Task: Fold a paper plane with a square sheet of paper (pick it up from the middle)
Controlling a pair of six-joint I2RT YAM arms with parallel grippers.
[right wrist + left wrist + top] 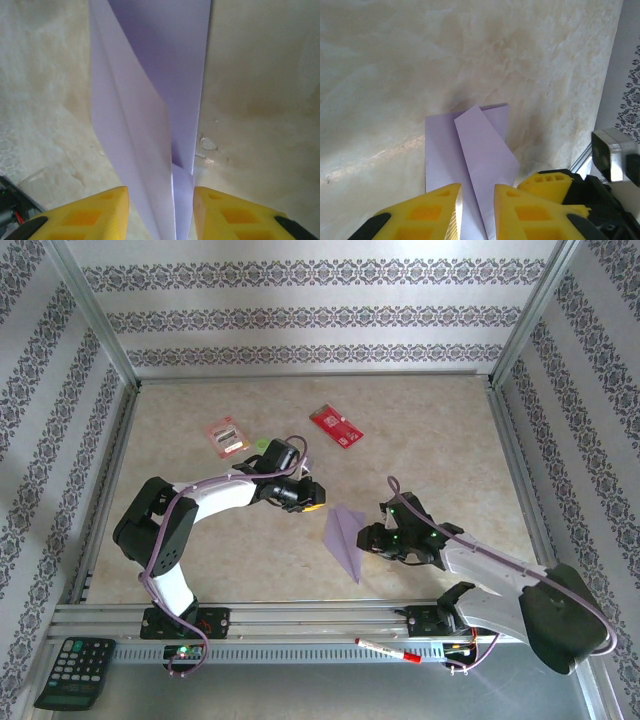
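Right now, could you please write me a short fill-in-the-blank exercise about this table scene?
1. The paper plane rests on the table between the left claw and the right claw, whose fingers are coloured ____.
2. Both claws stand ____, with the paper passing between the right one's fingers.
3. The calculator lies at the near ____ corner.
Missing words: yellow; open; left.

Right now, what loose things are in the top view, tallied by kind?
Plane: 1
Red card: 1
Pink packet: 1
Small green bit: 1
Marker: 1
Calculator: 1
Total: 6
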